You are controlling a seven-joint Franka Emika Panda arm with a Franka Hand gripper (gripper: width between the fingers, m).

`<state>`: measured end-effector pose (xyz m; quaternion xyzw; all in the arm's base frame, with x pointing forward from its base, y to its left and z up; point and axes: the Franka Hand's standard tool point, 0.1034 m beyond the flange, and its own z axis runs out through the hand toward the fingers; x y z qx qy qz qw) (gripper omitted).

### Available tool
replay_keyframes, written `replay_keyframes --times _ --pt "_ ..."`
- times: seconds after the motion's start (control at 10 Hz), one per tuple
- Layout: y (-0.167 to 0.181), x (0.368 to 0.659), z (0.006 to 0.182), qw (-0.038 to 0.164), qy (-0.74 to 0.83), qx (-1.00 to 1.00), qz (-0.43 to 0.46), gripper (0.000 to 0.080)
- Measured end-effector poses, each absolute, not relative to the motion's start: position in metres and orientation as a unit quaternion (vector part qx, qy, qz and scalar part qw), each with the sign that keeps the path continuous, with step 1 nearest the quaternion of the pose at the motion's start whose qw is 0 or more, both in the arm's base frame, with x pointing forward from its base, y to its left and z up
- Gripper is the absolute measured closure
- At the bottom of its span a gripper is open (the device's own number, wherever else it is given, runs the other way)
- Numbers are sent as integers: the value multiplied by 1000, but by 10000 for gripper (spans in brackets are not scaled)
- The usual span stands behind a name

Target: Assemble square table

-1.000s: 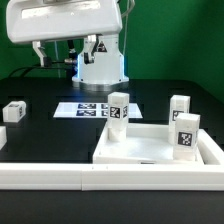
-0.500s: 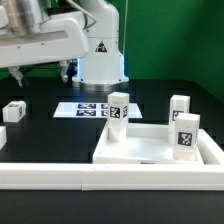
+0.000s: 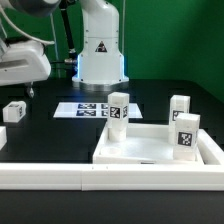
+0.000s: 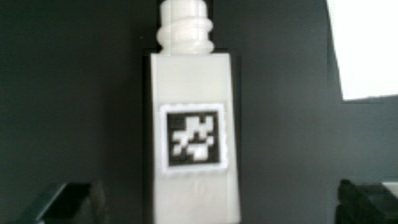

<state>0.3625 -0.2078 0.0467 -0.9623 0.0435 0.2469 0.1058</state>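
The square table's top (image 3: 140,152), a white slab with a raised rim, lies at the exterior view's right. Three white tagged legs stand upright on it: one (image 3: 118,106) at its far left corner, one (image 3: 180,106) at its far right corner, one (image 3: 185,135) at its right side. Another leg (image 3: 14,111) lies alone on the black table at the left. My gripper (image 3: 28,92) hangs just above and behind that leg. In the wrist view the lying leg (image 4: 192,120) fills the middle, its tag facing up, and my gripper (image 4: 217,205) is open, with its fingertips (image 4: 68,205) wide on either side and not touching.
The marker board (image 3: 85,108) lies flat in the middle, behind the slab. A long white rail (image 3: 60,178) runs along the front edge and turns up the right side. The arm's white base (image 3: 100,55) stands at the back.
The arm has swung from the centre back to the exterior view's left and come down toward the lone lying leg. The jaws stayed open. No part has moved.
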Motion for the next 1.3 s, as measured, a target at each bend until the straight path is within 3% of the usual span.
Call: replay_keyframes --times 0.3,0.5,0.8,1.3 --pt "-208 359 43 115 30 -935 333 150" --pt "-235 360 24 104 14 -908 407 150" --pt "-234 365 22 81 23 -862 499 150" --pt "-226 364 16 75 30 -861 503 150"
